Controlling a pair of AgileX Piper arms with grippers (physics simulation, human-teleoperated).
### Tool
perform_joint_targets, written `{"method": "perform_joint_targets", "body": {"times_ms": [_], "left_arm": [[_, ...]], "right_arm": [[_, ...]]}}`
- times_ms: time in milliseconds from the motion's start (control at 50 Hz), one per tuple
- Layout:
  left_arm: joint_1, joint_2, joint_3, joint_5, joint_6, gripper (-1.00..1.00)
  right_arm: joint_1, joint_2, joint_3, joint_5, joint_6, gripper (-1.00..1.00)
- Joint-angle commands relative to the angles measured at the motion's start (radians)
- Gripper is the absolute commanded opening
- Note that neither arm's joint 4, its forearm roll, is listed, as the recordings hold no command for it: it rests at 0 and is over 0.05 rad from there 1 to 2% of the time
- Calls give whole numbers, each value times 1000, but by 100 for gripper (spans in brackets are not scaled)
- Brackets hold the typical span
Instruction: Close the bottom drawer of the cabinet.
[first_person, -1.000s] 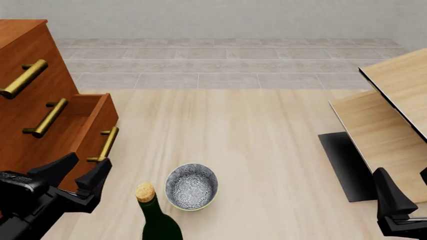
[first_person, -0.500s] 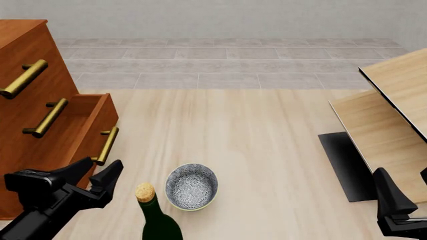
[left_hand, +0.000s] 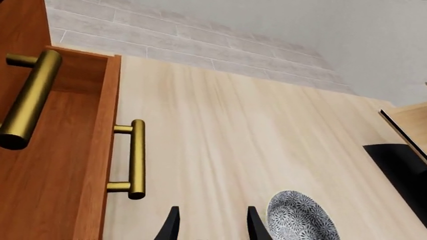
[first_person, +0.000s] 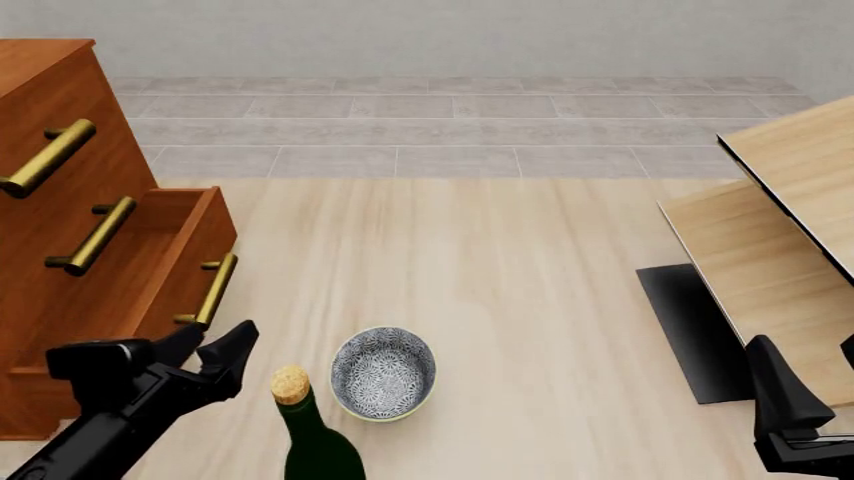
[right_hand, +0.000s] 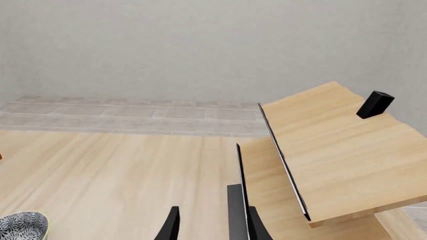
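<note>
The reddish-brown cabinet (first_person: 60, 110) stands at the left. Its bottom drawer (first_person: 167, 265) is pulled out, with its brass handle (first_person: 211, 290) facing the table's middle. My left gripper (first_person: 211, 348) is open and empty, just in front of and below that handle, apart from it. In the left wrist view the drawer front (left_hand: 93, 165) and its handle (left_hand: 137, 159) lie beside my open gripper (left_hand: 212, 227). My right gripper (first_person: 814, 385) is open and empty at the near right; the right wrist view (right_hand: 210, 227) shows nothing between its fingers.
A patterned bowl (first_person: 383, 372) and a green corked bottle (first_person: 314, 445) stand close to the right of my left gripper. Pale light-wood furniture (first_person: 787, 230) with a black base (first_person: 687, 325) fills the right side. The middle drawer's handle (first_person: 91, 236) juts out above the open drawer.
My left gripper has moved to the right, from in front of the drawer's face to beside its handle end, nearer the bottle. The drawer and the right arm have not moved.
</note>
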Motion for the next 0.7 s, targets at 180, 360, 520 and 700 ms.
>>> {"method": "perform_joint_targets", "body": {"times_ms": [180, 360, 520, 700], "left_arm": [[26, 284, -12, -210, -71, 100], [55, 333, -38, -210, -66, 100], [90, 355, -56, -210, -49, 100], [120, 371, -69, -210, -33, 100]], "right_arm": [[1, -2, 0, 0, -3, 100], [2, -7, 0, 4, -7, 100], [2, -9, 0, 6, -8, 100], [1, -12, 0, 7, -11, 100]]}}
